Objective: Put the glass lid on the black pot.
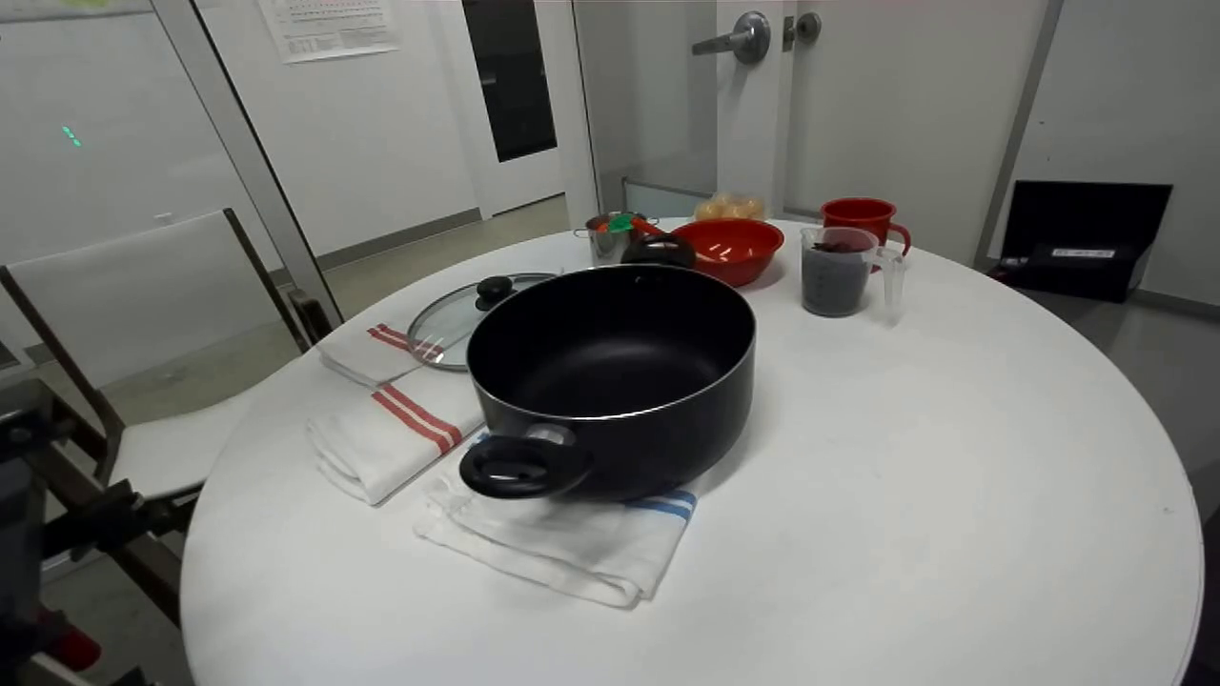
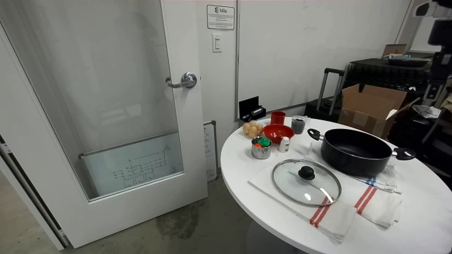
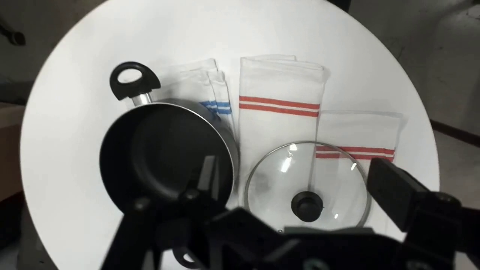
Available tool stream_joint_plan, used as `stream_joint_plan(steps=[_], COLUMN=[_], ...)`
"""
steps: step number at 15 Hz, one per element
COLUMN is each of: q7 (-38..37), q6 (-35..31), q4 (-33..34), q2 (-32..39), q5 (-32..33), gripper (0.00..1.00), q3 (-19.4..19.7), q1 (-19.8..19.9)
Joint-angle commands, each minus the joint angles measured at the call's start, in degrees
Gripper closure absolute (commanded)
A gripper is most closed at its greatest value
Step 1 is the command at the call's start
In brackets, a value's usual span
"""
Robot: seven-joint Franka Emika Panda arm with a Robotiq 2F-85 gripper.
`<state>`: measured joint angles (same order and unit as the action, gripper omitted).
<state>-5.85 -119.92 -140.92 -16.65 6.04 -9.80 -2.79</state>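
The glass lid [image 2: 289,181] lies on folded towels, its dark knob up; it also shows in an exterior view [image 1: 448,319] behind the pot and in the wrist view [image 3: 277,183]. The black pot [image 1: 658,448] stands upright and uncovered beside the lid, partly on a blue-striped towel; it also shows in an exterior view [image 2: 349,160] and in the wrist view [image 3: 161,150]. My gripper [image 3: 294,168] is open and empty, its fingers spread wide. In the wrist view the lid's knob appears between them, some way beyond the fingertips. The gripper body hides the lid's near edge.
Red-striped towels [image 1: 400,429] lie beside the pot. Behind are a red bowl [image 2: 279,132], a small metal pot [image 2: 261,152] with colourful items, a white bottle [image 2: 284,144], a red mug [image 2: 278,117], a measuring cup [image 1: 834,276] and several egg-like items [image 2: 252,128].
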Motion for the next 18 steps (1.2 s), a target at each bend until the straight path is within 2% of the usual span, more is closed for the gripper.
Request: stream_joint_plan(steps=[1, 6, 11, 18], q7=[5.91, 11.64, 13.92, 14.46], q6=[-5.29, -9.24, -10.67, -15.46], q4=[7.11, 17.15, 27.66, 38.14], q2=[13.17, 29.01, 43.23, 57.2], q5=[-0.15, 0.02, 1.95, 6.45], gripper=[0.0, 0.0, 0.0, 0.0], q3=[1.4, 1.01, 1.25, 3.28], q1=[-1.65, -2.79, -4.57, -7.07])
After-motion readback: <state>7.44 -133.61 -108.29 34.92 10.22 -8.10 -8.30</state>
